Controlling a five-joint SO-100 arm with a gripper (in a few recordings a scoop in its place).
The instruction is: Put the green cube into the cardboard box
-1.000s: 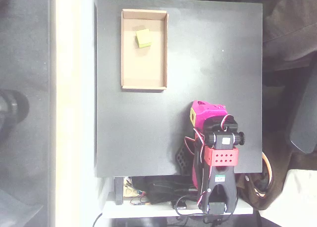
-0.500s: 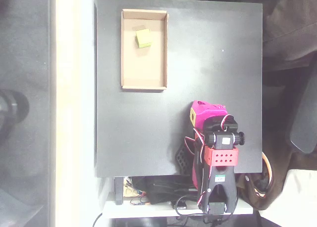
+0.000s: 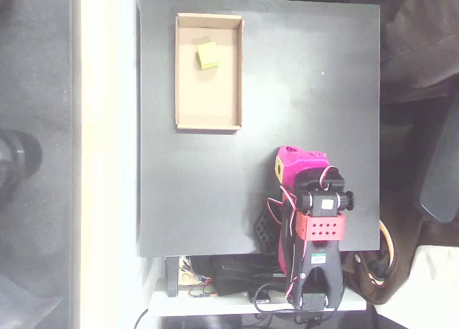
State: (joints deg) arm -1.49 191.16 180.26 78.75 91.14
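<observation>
Gripper state: my gripper (image 3: 288, 164) points down, low over the black table, in front of the arm's base. From overhead the magenta shell hides my fingers, so I cannot tell whether they stand wide or narrow. Nothing shows between them.

Step in hand: as I judge it, the placing is done and I am parked at rest. The cube is not with me; it is already in the box.

Next move: by my estimate none is required for the task. If a check were wanted, it would call for reaching far forward and to the left in the overhead view, across bare tabletop.

Near surroundings: just behind me are the red servo bracket (image 3: 320, 226) and a cluster of cables (image 3: 222, 279) at the table's near edge.

Obstructions: the tabletop between me and the box carries nothing that I can see.

Cardboard box (image 3: 188, 114): well apart from me, ahead and to the left, lying lengthwise, walls low.

Green cube (image 3: 208, 55): resting on the box floor in its far half, clear of the walls, turned slightly askew.
</observation>
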